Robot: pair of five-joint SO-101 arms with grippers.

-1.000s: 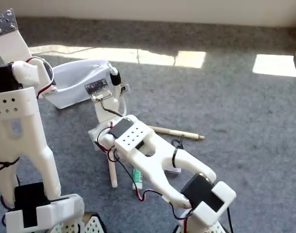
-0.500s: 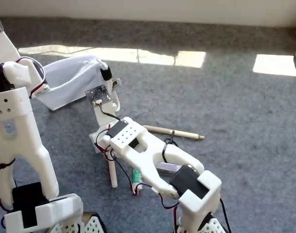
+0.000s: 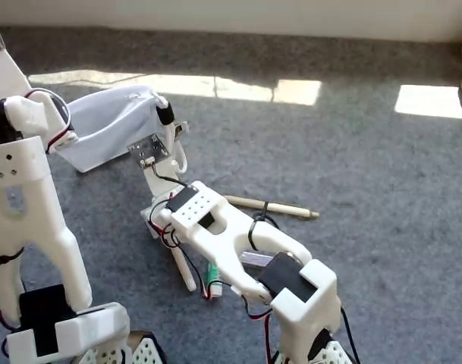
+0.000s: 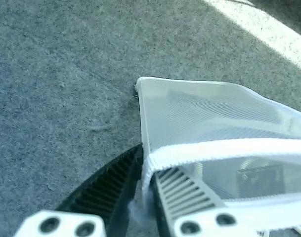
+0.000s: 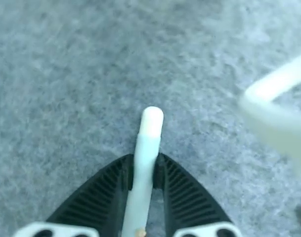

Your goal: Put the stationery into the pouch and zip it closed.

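Observation:
A white mesh pouch (image 3: 109,129) hangs above the grey carpet at the back left. My left gripper (image 4: 146,170) is shut on its zip rim, and the pouch (image 4: 214,118) sags open beyond the jaws. My right gripper (image 5: 144,160) is shut on a white pen (image 5: 149,133) whose rounded tip sticks out past the fingers. In the high view the right gripper (image 3: 170,123) sits down at the carpet, to the near right of the pouch. A wooden pencil (image 3: 270,205), a white stick (image 3: 182,267) and a small green item (image 3: 213,282) lie on the carpet.
The right arm (image 3: 231,243) stretches over the loose items, partly hiding a pale flat piece (image 3: 255,259). The left arm (image 3: 33,212) stands tall at the left edge. Open carpet lies to the right and behind, with bright sun patches (image 3: 432,101).
The left arm pulled the pouch slightly left. The right arm reached down to the pen. The white stick on the carpet has tilted.

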